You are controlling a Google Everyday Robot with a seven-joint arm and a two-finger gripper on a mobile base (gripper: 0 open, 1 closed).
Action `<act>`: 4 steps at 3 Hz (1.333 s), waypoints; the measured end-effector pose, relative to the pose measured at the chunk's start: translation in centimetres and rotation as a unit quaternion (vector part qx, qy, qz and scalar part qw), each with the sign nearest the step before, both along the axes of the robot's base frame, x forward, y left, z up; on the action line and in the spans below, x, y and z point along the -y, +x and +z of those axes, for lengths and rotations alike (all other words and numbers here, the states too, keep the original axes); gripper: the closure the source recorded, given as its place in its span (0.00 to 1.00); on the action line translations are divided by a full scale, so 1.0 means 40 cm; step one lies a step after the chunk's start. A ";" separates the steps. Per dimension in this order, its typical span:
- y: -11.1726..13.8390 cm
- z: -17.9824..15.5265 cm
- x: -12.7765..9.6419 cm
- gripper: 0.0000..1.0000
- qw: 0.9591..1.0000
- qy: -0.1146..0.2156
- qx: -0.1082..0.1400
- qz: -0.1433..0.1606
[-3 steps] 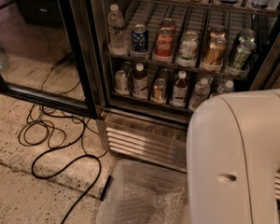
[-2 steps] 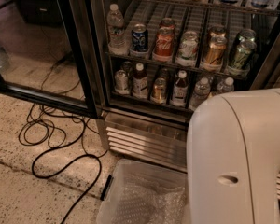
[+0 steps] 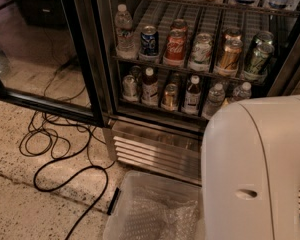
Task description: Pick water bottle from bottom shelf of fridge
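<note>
1. Fridge (image 3: pixel 155 151) stands with its glass door (image 3: pixel 40 54) swung open to the left, and cables (image 3: pixel 55 151) loop on the floor before it.
2. Upright on the bottom shelf (image 3: pixel 155 108), toward its right end, is the water bottle (image 3: pixel 214 100). It is just right of a dark bottle (image 3: pixel 192 93), and a second clear bottle (image 3: pixel 240 91) stands close on its other side.
3. Out of sight is the gripper. Only the arm's white shell (image 3: pixel 255 174) shows, filling the lower right in front of the fridge, so whether the claw is apart or together cannot be told.
4. Against the earlier frame little visible differs: the shell has shifted a little right, while the door and cables sit in the same places.
5. Below the grille a clear bin (image 3: pixel 121 215) holds bubble wrap.
</note>
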State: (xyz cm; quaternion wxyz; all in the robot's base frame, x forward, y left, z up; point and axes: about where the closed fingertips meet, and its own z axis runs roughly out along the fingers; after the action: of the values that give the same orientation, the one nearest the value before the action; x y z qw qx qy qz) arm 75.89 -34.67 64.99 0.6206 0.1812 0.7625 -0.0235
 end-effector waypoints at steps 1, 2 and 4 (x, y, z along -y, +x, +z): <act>0.000 -0.009 0.000 1.00 1.000 0.000 0.000 0.000; -0.052 0.000 -0.002 1.00 0.999 0.022 -0.037 -0.017; -0.053 -0.017 -0.002 1.00 0.999 0.022 -0.038 -0.017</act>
State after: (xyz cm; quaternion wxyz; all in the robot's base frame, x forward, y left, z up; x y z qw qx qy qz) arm 73.78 -34.59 64.32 0.5870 0.2069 0.7823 -0.0245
